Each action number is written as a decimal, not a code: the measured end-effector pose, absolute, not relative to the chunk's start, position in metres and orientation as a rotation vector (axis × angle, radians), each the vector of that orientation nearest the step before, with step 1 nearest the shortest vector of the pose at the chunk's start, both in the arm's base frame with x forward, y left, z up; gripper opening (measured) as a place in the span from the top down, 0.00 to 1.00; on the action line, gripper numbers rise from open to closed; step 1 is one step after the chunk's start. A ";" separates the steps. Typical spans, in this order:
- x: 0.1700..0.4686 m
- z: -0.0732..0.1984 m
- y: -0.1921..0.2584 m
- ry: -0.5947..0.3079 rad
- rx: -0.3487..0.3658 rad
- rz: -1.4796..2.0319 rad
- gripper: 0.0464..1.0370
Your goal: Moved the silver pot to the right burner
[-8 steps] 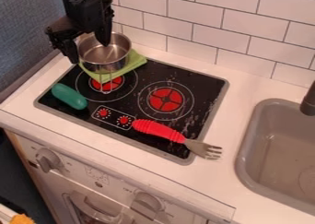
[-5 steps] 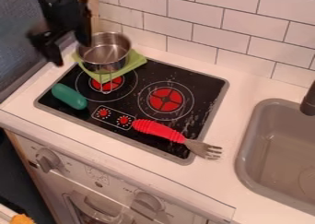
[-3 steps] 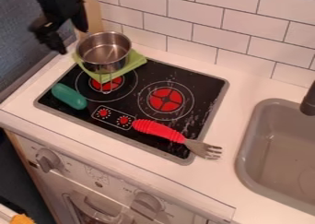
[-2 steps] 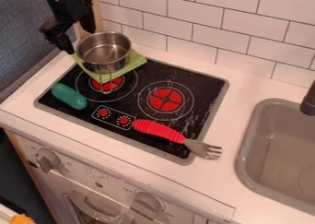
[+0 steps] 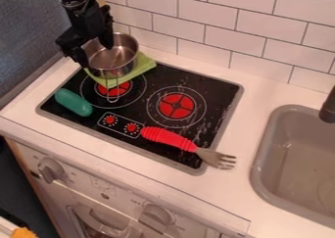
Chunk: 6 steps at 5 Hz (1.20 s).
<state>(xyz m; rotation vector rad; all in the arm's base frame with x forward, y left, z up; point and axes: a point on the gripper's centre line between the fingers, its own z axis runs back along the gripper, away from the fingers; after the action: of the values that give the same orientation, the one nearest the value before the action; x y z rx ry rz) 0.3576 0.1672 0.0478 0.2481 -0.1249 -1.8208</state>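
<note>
1. So your arm (image 5: 78, 4) comes in at the top edge, toward the upper left, black all the way down.
2. Your gripper (image 5: 96, 56) hangs below it, tips pointing downward, body kinda slanted.
3. You've got both fingers (image 5: 105, 35) spread well apart, with the picture-left one sitting lower than its partner.

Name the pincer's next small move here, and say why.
Probably ease the pincer down slightly at the silver pot: its fingers look open, one over the pot's opening, the other outside its left edge, and the pot sits away from the right burner.
</note>
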 end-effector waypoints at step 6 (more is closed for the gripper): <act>0.354 0.025 0.168 -0.077 0.211 -1.862 0.71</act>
<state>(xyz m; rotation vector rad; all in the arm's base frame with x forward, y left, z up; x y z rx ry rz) 0.3540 0.1684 0.0249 0.2111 -0.0766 -1.8618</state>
